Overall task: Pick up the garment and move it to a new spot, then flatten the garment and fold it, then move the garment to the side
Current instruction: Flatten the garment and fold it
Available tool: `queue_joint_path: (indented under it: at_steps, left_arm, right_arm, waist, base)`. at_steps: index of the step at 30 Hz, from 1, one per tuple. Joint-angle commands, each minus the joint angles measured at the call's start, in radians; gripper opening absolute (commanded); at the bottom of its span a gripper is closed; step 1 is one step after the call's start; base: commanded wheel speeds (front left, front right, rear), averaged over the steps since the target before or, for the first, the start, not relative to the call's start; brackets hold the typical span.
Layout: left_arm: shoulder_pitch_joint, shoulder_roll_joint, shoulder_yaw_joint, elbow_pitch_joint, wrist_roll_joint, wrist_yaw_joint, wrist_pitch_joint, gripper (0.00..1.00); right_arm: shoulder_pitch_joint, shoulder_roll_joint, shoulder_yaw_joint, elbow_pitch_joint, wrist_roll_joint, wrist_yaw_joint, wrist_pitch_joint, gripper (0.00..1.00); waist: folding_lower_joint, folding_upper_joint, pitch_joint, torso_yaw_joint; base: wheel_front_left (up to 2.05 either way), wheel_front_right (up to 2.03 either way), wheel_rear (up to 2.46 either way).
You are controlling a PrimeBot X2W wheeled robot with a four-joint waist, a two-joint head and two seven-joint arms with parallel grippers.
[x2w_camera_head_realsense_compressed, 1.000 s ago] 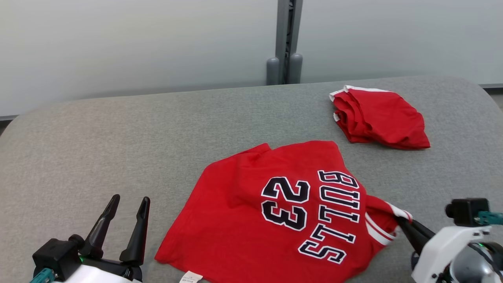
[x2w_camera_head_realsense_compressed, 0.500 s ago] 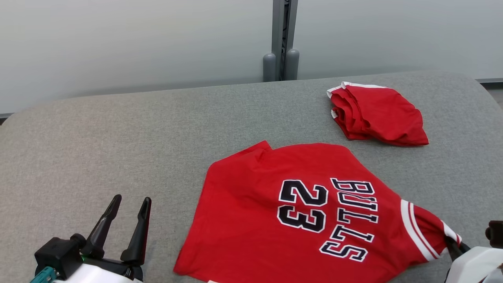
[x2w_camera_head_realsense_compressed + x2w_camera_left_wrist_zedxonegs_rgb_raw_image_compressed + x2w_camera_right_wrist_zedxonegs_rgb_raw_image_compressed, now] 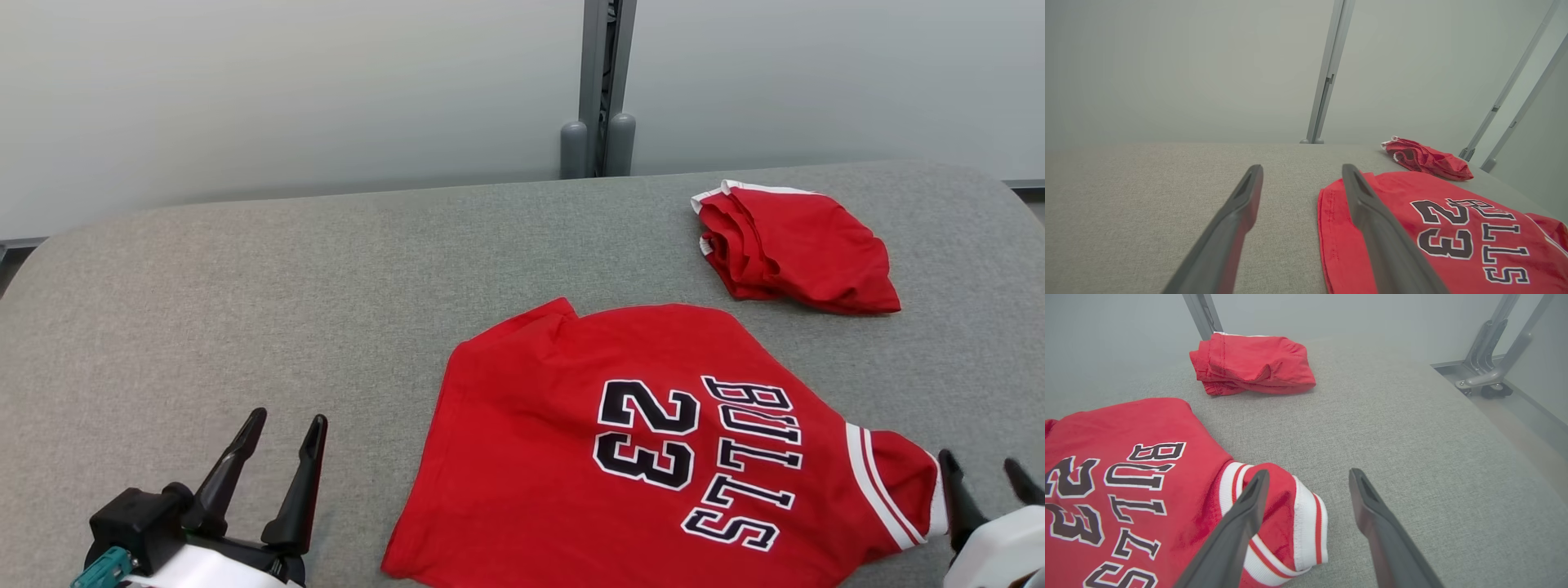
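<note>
Garment: a red jersey (image 3: 522,457) with black, white-edged "BULLS" and "23" lettering lies spread mostly flat, print side up, on the near right part of the counter; its near edge runs out of the head view at the bottom.
Surface: a grey fabric-covered counter (image 3: 326,278) with rounded far corners, standing before a pale grey wall panel (image 3: 286,90) and an upright grey metal post (image 3: 602,82).
Sleeve: the jersey's short sleeve (image 3: 894,482), trimmed in white and red bands, points toward the robot's right and is slightly bunched at the cuff.
Right gripper: the right gripper (image 3: 978,459) sits just beside that cuff with its two dark fingers spread apart and nothing between them. In the right wrist view one finger crosses in front of the cuff; whether it touches the cloth cannot be told.
Left gripper: the left gripper (image 3: 289,418) is at the lower left, fingers spread wide and empty, above bare counter just beside the jersey's hem edge.
Other cloth: a second red garment with white trim (image 3: 804,249) lies folded into a loose bundle at the far right of the counter, apart from the jersey.
</note>
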Motion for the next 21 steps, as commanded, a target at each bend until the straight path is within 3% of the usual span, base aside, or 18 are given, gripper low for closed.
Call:
queue_joint_path:
  at_steps: [1, 7, 21]
  left_arm:
    - [-0.023, 0.007, -0.002, 0.002, 0.000, 0.001, 0.002, 1.00]
    - [-0.030, 0.009, -0.013, 0.006, 0.006, 0.002, 0.014, 1.00]
    - [-0.035, 0.017, 0.015, 0.006, -0.009, 0.023, 0.011, 1.00]
  right_arm:
    - [-0.016, -0.006, -0.010, -0.013, -0.009, 0.000, -0.021, 1.00]
    - [-0.040, -0.006, 0.013, -0.054, -0.009, 0.000, -0.117, 1.00]
    - [-0.081, -0.005, 0.210, -0.138, 0.009, 0.000, -0.347, 1.00]
  waist:
    - [0.0000, -0.0001, -0.002, -0.002]
    - [0.0000, -0.0001, -0.009, -0.018]
    - [0.0000, -0.0001, -0.014, -0.047]
  base:
    - [0.00, 0.00, 0.00]
    - [0.00, 0.00, 0.00]
    - [0.00, 0.00, 0.00]
